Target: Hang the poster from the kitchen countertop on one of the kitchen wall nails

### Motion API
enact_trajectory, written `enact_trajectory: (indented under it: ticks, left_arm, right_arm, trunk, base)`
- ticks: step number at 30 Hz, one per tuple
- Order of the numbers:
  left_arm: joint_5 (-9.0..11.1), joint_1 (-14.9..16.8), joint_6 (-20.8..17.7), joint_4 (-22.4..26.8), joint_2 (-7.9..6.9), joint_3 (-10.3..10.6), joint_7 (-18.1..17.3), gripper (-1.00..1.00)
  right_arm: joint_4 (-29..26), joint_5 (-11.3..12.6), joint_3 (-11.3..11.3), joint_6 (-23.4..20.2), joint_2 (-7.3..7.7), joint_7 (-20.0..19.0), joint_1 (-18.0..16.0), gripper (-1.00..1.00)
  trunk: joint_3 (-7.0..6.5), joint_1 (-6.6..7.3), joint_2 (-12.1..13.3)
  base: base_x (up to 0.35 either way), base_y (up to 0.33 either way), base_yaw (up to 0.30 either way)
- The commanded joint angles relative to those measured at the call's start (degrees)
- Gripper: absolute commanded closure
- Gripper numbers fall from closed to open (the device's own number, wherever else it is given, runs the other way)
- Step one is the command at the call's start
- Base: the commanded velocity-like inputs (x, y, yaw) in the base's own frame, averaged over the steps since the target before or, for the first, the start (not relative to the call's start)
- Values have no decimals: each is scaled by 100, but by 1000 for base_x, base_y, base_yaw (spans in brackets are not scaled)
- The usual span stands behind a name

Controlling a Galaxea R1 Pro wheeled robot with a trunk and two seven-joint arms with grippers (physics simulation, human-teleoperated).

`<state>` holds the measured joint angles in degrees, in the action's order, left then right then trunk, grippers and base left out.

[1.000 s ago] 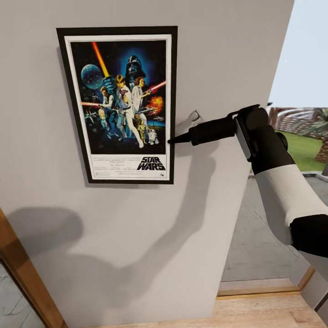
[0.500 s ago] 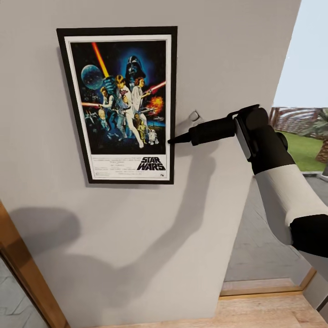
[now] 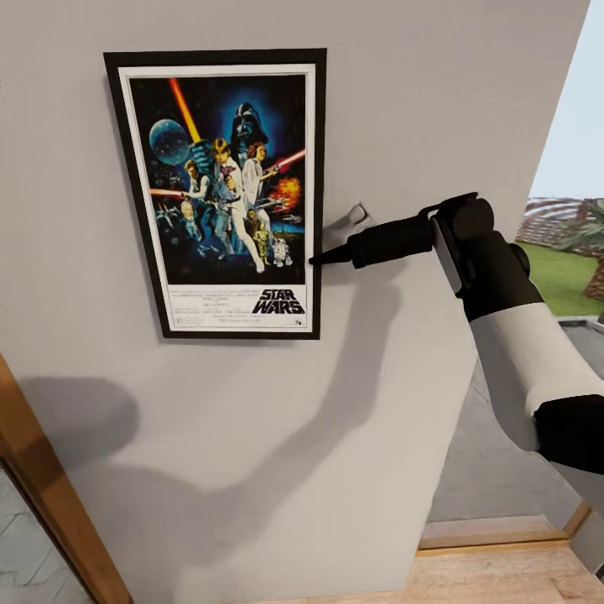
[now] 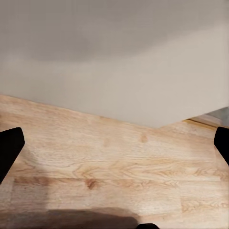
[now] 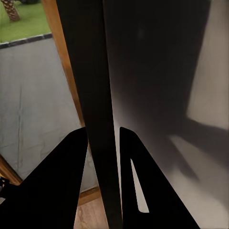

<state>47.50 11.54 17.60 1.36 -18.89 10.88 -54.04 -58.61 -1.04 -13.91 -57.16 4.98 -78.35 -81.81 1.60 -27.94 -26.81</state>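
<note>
1. Right now, in my head view, the poster [image 3: 225, 193] sits upright and just in front of the light grey wall [image 3: 252, 436], high up and to my left of centre.
2. Its thin black frame, white border, dark blue picture with colourful figures and the black "STAR WARS" logo near the bottom all show in full.
3. My right pincer [image 3: 317, 260] reaches across from the right and meets the poster's right edge, a little below its middle.
4. Through my right wrist view, the dark edge of the poster [image 5: 95, 109] runs straight between the two black fingers [image 5: 57, 186], so my right pincer is pinching the poster by its frame.
5. Behind that edge the wall [image 5: 205, 71] lies partly in shadow.
6. A small grey hook-like mark [image 3: 359, 213] shows on the wall just above my right arm; I cannot tell whether it is a fitting or only shadow.
7. My right arm [image 3: 512, 335], black at the wrist and white further back, throws a long shadow down the wall below the poster.
8. My left pincer [image 4: 114, 152] points down at a wooden floor [image 4: 114, 171] where it meets the foot of the wall; its black fingertips [image 4: 8, 148] stand far apart at opposite sides, spread wide and holding nothing.
9. To the right of the wall, the head view shows a paved terrace [image 3: 495, 470], grass [image 3: 562, 277] and pale sky.
10. A wooden door frame [image 3: 50, 503] slants across the lower left corner.
</note>
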Motion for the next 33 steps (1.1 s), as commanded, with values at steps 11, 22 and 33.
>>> enact_trajectory:
  ticks: [11,22,33]
  left_arm:
    - [37,7,33,-4,0,52,-10,-100]
    - [33,6,33,-4,-1,53,-10,-100]
    - [36,6,33,-4,-1,54,-10,-100]
  right_arm:
    - [-1,-8,-7,-58,10,-32,-5,100]
    - [-1,-7,-7,-58,12,-32,-2,100]
    - [3,-10,-7,-58,12,-32,-2,100]
  trunk:
    - [13,-3,-12]
    - [13,-3,-12]
    - [13,-3,-12]
  base:
    - [3,27,0]
    - [0,11,0]
    - [0,0,0]
